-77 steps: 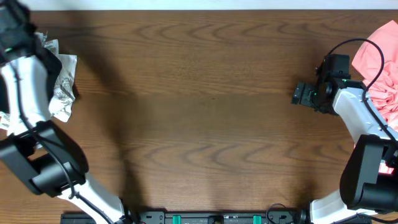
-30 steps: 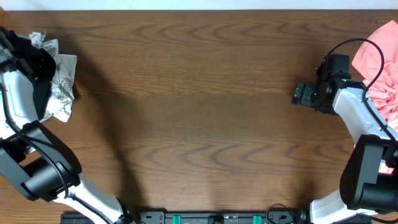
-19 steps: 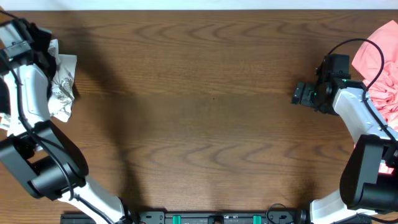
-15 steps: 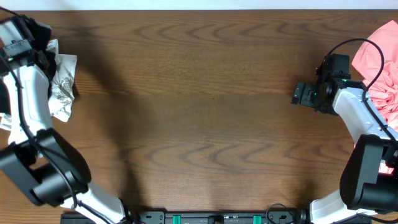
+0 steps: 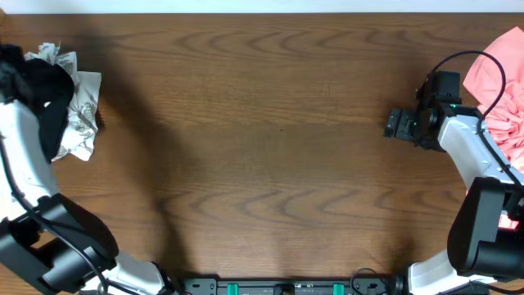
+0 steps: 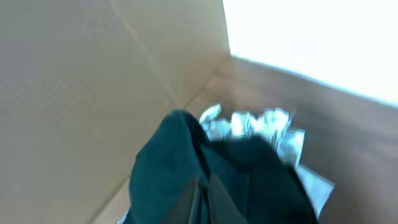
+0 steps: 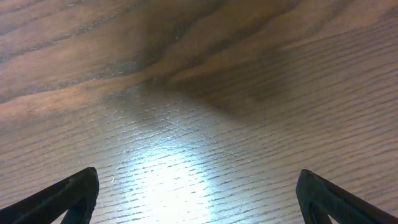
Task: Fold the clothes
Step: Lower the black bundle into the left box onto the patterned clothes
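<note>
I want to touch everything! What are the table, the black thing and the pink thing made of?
Table: looks like wood, dark brown with wavy grain lines and a soft shine; it could be a wood-look layer.
Black shirt: soft cloth, matte, bunched in folds.
Pink tee: soft cloth too, crumpled in wrinkles.
</note>
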`<action>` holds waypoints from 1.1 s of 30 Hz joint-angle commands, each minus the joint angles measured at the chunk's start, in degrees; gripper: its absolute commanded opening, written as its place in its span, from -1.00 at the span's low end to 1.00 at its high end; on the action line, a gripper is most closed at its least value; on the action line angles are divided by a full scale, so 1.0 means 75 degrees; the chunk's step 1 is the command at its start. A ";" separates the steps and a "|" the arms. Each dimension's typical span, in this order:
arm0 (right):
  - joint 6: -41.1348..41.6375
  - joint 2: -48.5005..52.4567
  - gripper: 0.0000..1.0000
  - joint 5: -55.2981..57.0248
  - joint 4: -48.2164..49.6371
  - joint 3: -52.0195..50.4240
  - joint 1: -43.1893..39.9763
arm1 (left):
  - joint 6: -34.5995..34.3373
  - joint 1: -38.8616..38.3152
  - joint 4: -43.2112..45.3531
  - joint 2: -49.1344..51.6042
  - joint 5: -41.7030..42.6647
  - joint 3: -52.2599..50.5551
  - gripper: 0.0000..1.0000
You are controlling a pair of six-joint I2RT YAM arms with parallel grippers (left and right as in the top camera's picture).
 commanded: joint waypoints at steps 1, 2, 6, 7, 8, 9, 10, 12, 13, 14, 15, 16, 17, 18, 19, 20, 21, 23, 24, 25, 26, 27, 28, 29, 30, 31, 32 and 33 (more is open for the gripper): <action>0.0108 0.0003 0.99 -0.0003 0.0000 -0.0038 0.0058 | -0.1093 0.0388 0.0408 0.0265 0.1268 0.0032 -0.88; 0.0108 0.0003 0.99 -0.0003 0.0000 -0.0038 0.0058 | -0.1145 0.0463 0.0621 0.0350 0.1445 0.0032 -0.88; 0.0108 0.0003 0.99 -0.0003 0.0000 -0.0038 0.0058 | -0.1148 0.0557 0.1405 0.0781 0.1641 0.0032 -0.88; 0.0108 0.0003 0.99 -0.0003 0.0000 -0.0038 0.0058 | -0.1148 0.0557 0.1664 0.1014 0.1644 0.0032 -0.88; 0.0108 0.0003 0.99 -0.0003 0.0000 -0.0038 0.0058 | -0.1148 0.0557 0.1824 0.1145 0.1644 0.0032 -0.88; 0.0108 0.0003 0.98 -0.0003 0.0000 -0.0038 0.0058 | -0.1148 0.0557 0.1985 0.1259 0.1644 0.0032 -0.88; 0.0108 0.0003 0.99 -0.0003 0.0000 -0.0038 0.0058 | -0.1145 0.0557 0.2203 0.1396 0.1644 0.0032 -0.88; 0.0108 0.0003 0.99 -0.0003 0.0003 -0.0038 0.0058 | -0.1145 0.0562 0.2532 0.1612 0.1644 0.0032 -0.88; 0.0108 0.0003 0.99 0.0000 0.0000 -0.0038 0.0058 | -0.1145 0.0562 0.2696 0.1711 0.1641 0.0032 -0.88; 0.0108 0.0003 0.99 -0.0003 0.0000 -0.0038 0.0058 | -0.1148 0.0574 0.2838 0.1798 0.1644 0.0032 -0.88; 0.0108 0.0003 0.98 -0.0003 0.0003 -0.0038 0.0058 | -0.1148 0.0577 0.2935 0.1853 0.1644 0.0032 -0.88; 0.0108 0.0003 0.99 -0.0003 0.0000 -0.0038 0.0058 | -0.1148 0.0592 0.3019 0.1912 0.1641 0.0032 -0.88; 0.0108 0.0003 0.99 -0.0003 0.0000 -0.0038 0.0058 | -0.1148 0.0612 0.3080 0.1950 0.1641 0.0032 -0.88; 0.0108 0.0003 0.99 -0.0003 0.0000 -0.0038 0.0058 | -0.1148 0.0618 0.3107 0.1979 0.1641 0.0032 -0.88; 0.0108 0.0003 0.99 -0.0003 0.0000 -0.0038 0.0058 | -0.1148 0.0629 0.3159 0.2017 0.1644 0.0032 -0.88; 0.0108 0.0003 0.98 -0.0003 0.0003 -0.0038 0.0058 | -0.1145 0.0641 0.3197 0.2055 0.1644 0.0032 -0.88; 0.0108 0.0003 0.99 0.0000 0.0000 -0.0038 0.0055 | -0.1145 0.0653 0.3212 0.2098 0.1641 0.0032 -0.88; 0.0108 0.0003 0.99 -0.0003 0.0000 -0.0038 0.0055 | -0.1148 0.0691 0.3217 0.2180 0.1644 0.0032 -0.88; 0.0108 0.0003 0.98 -0.0003 0.0000 -0.0038 0.0055 | -0.1148 0.0714 0.3214 0.2221 0.1644 0.0032 -0.88; 0.0108 0.0003 0.99 -0.0003 0.0000 -0.0038 0.0058 | -0.1148 0.0743 0.3214 0.2276 0.1644 0.0032 -0.88; 0.0108 0.0003 0.98 -0.0003 0.0000 -0.0038 0.0055 | -0.1157 0.0772 0.3214 0.2320 0.1644 0.0032 -0.88; 0.0108 0.0003 0.99 -0.0003 0.0000 -0.0038 0.0058 | -0.1183 0.0807 0.3209 0.2363 0.1644 0.0032 -0.88; 0.0108 0.0003 0.98 0.0000 0.0000 -0.0038 0.0058 | -0.1180 0.0839 0.3209 0.2410 0.1647 0.0032 -0.88; 0.0108 0.0003 0.99 -0.0003 0.0000 -0.0038 0.0055 | -0.1183 0.0874 0.3200 0.2448 0.1673 0.0032 -0.88; 0.0108 0.0003 0.98 -0.0003 0.0000 -0.0038 0.0055 | -0.1183 0.0898 0.3144 0.2477 0.1682 0.0032 -0.88; 0.0108 0.0003 0.99 -0.0003 0.0000 -0.0038 0.0058 | -0.1180 0.0921 0.3095 0.2506 0.1682 0.0032 -0.88; 0.0108 0.0003 0.99 -0.0003 0.0000 -0.0038 0.0055 | -0.1180 0.0930 0.3051 0.2547 0.1679 0.0032 -0.89; 0.0108 0.0003 0.98 -0.0003 0.0000 -0.0038 0.0058 | -0.1180 0.0941 0.3031 0.2588 0.1687 0.0032 -0.88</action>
